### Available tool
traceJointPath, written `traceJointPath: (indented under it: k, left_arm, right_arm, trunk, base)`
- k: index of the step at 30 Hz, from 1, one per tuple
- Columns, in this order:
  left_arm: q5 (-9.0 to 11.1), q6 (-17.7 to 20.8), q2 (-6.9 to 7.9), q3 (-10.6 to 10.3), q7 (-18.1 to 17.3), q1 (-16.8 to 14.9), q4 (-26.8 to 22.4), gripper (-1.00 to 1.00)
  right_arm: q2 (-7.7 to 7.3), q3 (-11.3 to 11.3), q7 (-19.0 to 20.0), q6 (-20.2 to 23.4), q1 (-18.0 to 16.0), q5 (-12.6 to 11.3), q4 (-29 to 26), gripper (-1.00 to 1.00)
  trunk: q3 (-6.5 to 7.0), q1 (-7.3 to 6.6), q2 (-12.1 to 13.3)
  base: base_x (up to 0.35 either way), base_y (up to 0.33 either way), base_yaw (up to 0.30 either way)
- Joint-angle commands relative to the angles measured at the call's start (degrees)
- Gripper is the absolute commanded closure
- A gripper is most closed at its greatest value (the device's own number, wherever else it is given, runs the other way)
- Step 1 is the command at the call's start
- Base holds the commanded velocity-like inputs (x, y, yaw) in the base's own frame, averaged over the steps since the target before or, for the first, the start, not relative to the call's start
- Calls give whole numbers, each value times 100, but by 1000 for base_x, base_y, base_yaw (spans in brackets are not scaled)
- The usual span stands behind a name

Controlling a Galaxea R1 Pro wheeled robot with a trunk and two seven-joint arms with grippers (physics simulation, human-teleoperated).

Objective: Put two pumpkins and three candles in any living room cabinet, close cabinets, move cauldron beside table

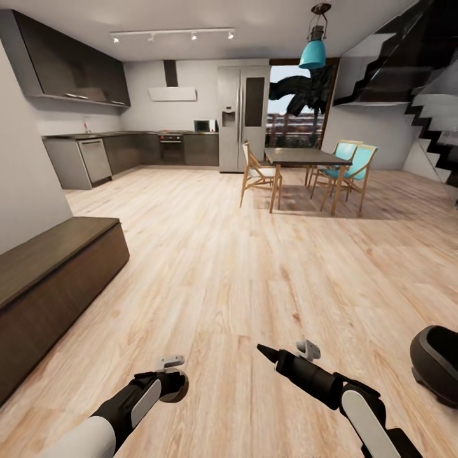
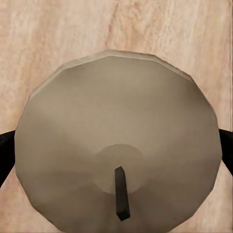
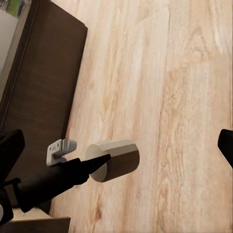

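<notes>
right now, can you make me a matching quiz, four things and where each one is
Things:
1. candle
2. cabinet
3. cauldron
4. dining table

Places:
a. on the floor, near right
b. along the left side
c. far across the room
d. gripped, held in the air

Pairs: 1-d, 2-b, 3-a, 4-c
</notes>
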Motion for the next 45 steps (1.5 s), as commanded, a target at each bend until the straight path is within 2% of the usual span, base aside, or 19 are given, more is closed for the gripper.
traceJointPath:
  k: [1,7,12,14,19,24,31,37,45]
  left_arm:
    - [58,20,9,-45,48,-2,-19,100]
    - [58,20,9,-45,48,-2,-19,100]
    - [58,20,9,-45,55,-2,-19,100]
    - [58,20,7,-45,59,-2,-19,100]
    - [58,8,5,-45,64,-2,-19,100]
    - [58,-48,8,-45,65,-2,-19,100]
    - [58,-66,16,-45,62,-2,-19,100]
    - [58,-68,17,-45,57,-2,-19,100]
    - [58,-64,17,-45,57,-2,-19,100]
  right_arm:
    - [-3,-1,-6,13,-5,-37,-5,-100]
    - [-15,-14,48,29,-5,-353,21,-100]
    - [-20,-29,58,193,-22,-484,318,-100]
    - [-20,-58,60,275,-31,-499,401,-100]
    - [-17,-424,67,353,-49,-505,484,-100]
    - [-18,-566,68,370,-56,-511,557,-100]
    - [-12,-592,133,344,-34,-517,577,-100]
    - [-12,-595,309,325,-17,-514,580,-100]
    - [-12,-595,346,322,-14,-514,581,-100]
  trunk:
    - [-8,-1,-2]
    - [-41,-1,-2]
    - [-84,-1,-2]
    - [-102,-1,-2]
    - [-149,-1,-2]
    - [-197,-1,-2]
    - [-246,-1,-2]
    - [-252,-1,-2]
    - [-253,-1,-2]
  base:
    - [0,0,-212]
    - [0,0,-95]
    - [0,0,-17]
    - [0,0,-4]
    - [20,0,-1]
    - [176,0,0]
    - [307,10,0]
    - [333,72,0]
    - [336,88,-42]
